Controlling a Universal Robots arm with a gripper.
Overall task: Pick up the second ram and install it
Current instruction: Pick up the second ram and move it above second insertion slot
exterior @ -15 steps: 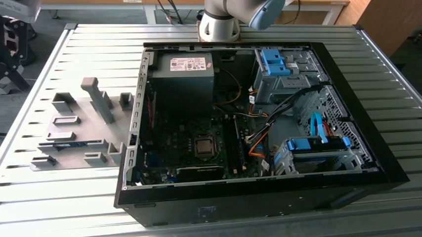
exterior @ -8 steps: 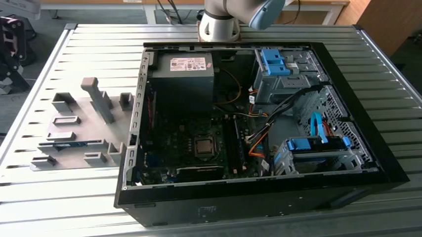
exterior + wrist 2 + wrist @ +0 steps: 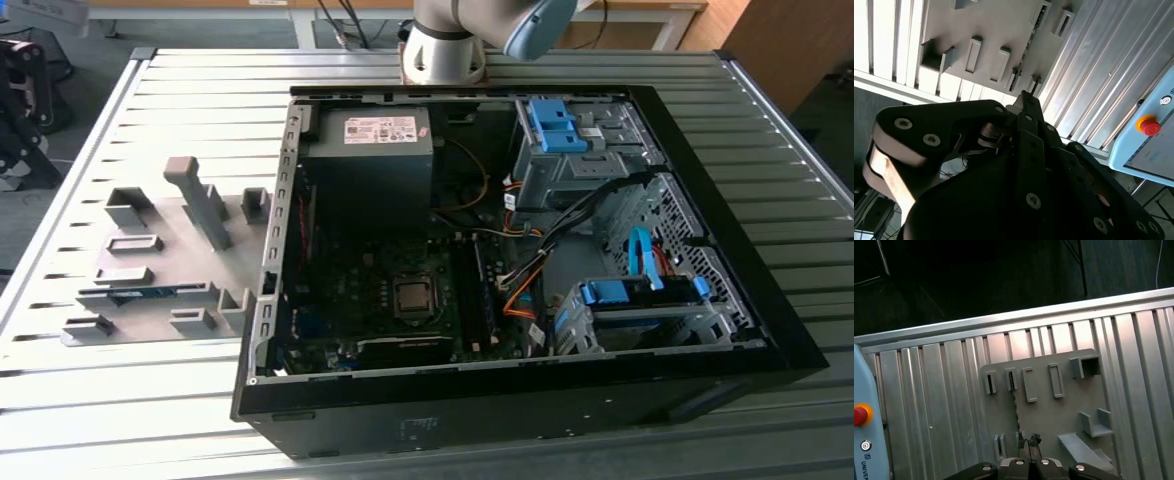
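Note:
The second ram [image 3: 147, 293] is a thin green-blue stick lying in a slot of the grey fixture plate [image 3: 160, 215], at the exterior view's left beside the open computer case. In the first wrist view the ram [image 3: 1015, 407] appears edge-on as a thin dark line on the plate [image 3: 1054, 415]. My gripper [image 3: 1028, 441] hangs well above it, its black fingertips together and shut on nothing. In the second wrist view the gripper [image 3: 1025, 96] points toward the plate, where the ram [image 3: 1030, 40] runs along one slot.
The open black computer case [image 3: 534, 400] lies on the slatted metal table, with dark memory slots [image 3: 477, 290] beside the processor socket, blue drive brackets [image 3: 554, 125] and cables. Grey upright blocks [image 3: 200, 200] stand on the plate. A pale blue pendant with a red stop button [image 3: 1149, 125] lies nearby.

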